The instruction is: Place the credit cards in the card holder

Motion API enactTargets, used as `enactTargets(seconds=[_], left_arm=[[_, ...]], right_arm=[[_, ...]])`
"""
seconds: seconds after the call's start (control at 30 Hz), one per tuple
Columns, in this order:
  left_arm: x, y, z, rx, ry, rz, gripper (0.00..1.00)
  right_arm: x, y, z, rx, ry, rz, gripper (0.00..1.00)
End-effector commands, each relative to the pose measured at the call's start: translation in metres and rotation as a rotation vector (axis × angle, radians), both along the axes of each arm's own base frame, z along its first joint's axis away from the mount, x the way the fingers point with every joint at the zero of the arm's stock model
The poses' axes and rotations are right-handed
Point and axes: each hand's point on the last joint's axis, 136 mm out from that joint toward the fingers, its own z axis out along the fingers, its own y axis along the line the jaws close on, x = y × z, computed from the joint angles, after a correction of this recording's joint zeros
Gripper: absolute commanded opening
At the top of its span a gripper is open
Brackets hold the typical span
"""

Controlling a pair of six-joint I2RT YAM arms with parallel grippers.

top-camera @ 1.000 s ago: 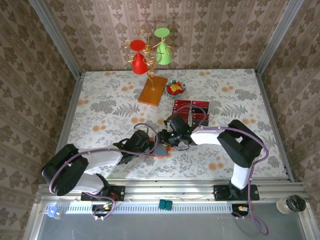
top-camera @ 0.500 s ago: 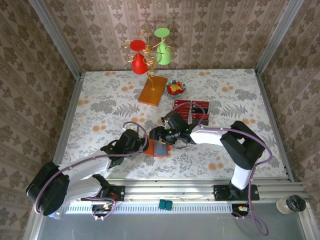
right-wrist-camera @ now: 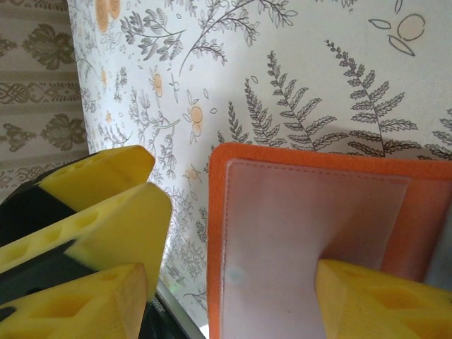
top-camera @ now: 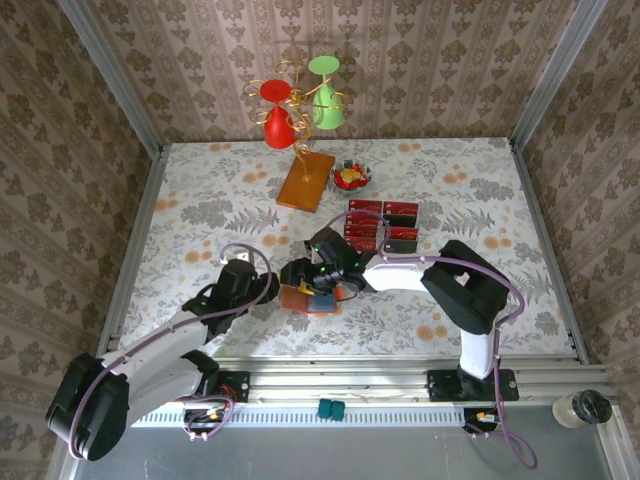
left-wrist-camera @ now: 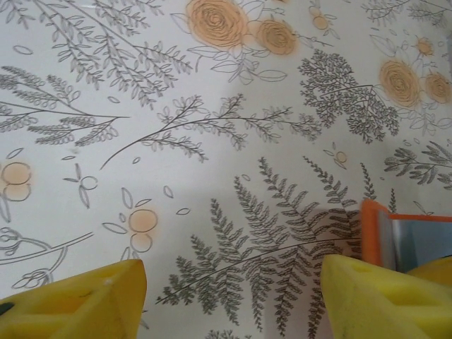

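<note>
1. The holder (top-camera: pixel 303 299) lies open on the surface (top-camera: pixel 200 215). It is a little left of the middle and nearer the near edge than the far one. It is orange, with a pale pocket panel facing up.
2. The cards (top-camera: pixel 382 222) lie flat in rows about mid-surface. They are off the holder's far-right side and apart from it. Most are red and a few are dark.
3. The right fingers (top-camera: pixel 312 284) are over the holder, reaching in from its far-right side and spread wide.
4. In the right wrist view one yellow finger (right-wrist-camera: pixel 381 300) sits over the pocket panel. The other (right-wrist-camera: pixel 78 304) is past the holder's orange edge, over bare surface. They grip nothing, and I cannot tell whether the first finger touches the panel.
5. The left fingers (top-camera: pixel 270 291) are low over the surface just beside the holder's left edge, wide open and holding nothing.
6. In the left wrist view patterned surface lies between the two yellow fingers (left-wrist-camera: pixel 78 300). The holder's orange corner shows just beside the right-hand one.
7. The two sets of fingers are close together. The left pair's yellow tips (right-wrist-camera: pixel 99 205) show in the right wrist view, next to the holder's edge.
8. Near the far edge lie an orange-brown board (top-camera: pixel 305 180) and a small bowl (top-camera: pixel 350 178) just beside it. A wire stand (top-camera: pixel 298 110) there carries a red glass and a green glass.
</note>
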Motion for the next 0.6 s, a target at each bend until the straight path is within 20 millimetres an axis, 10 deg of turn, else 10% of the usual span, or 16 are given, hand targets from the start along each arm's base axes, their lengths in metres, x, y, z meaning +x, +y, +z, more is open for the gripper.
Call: enactTargets(seconds=[0.0,0.37,0.57], left_arm=[[-0.004,0.002,-0.001,-0.026,0.019,0.0,0.67],[-0.004,-0.002,-0.005,-0.045,0.036,-0.016,0.67],[-0.003,-0.005,-0.005,-0.055,0.041,-0.02,0.67]], right_arm=[[0.004,0.009,-0.002,0.019,0.015,-0.019,0.65],[0.004,-0.001,-0.014,0.019,0.036,-0.059,0.54],[0.004,-0.009,-0.017,0.007,0.043,-0.072,0.2]])
